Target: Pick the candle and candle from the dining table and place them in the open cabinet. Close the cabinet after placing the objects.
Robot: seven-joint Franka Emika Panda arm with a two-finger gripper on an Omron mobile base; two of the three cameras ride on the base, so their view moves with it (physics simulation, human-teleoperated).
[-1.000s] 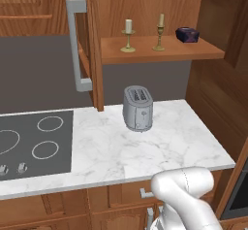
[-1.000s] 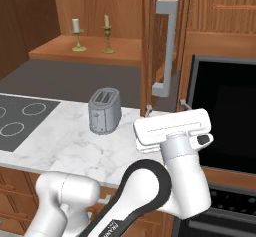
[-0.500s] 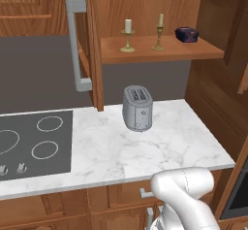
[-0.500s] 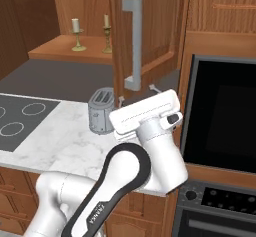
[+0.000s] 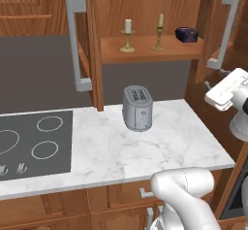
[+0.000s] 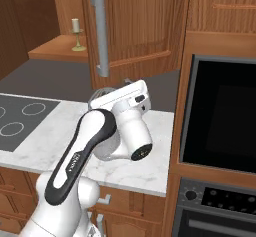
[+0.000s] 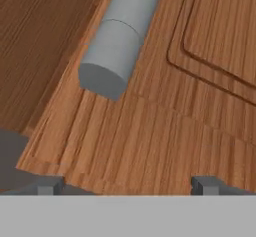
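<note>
The gripper stands with its jaws spread wide and nothing between them; in the hand view the two dark fingertips sit at the lower edge, close against the panelled face of the right door of the open cabinet, with the end of that door's grey bar handle at about 11 o'clock from the tips. In the right base view the hand sits just below the handle, near the door's lower edge. Compared with one second ago, the right door has swung well across toward the shelf: in the right base view it now covers the thin tapered candle and leaves only the thick cream candle showing at about 10 o'clock from the hand. The arm has followed the door leftward. In the left base view both candles stand upright on the cabinet shelf, unmoved from earlier: the thick cream candle to the left and the thin tapered candle near it at 3 o'clock, with a small dark object further along at 3 o'clock. The left door remains open. Below the shelf, a toaster rests on the marble counter, with the black hob at 9 o'clock from it.
</note>
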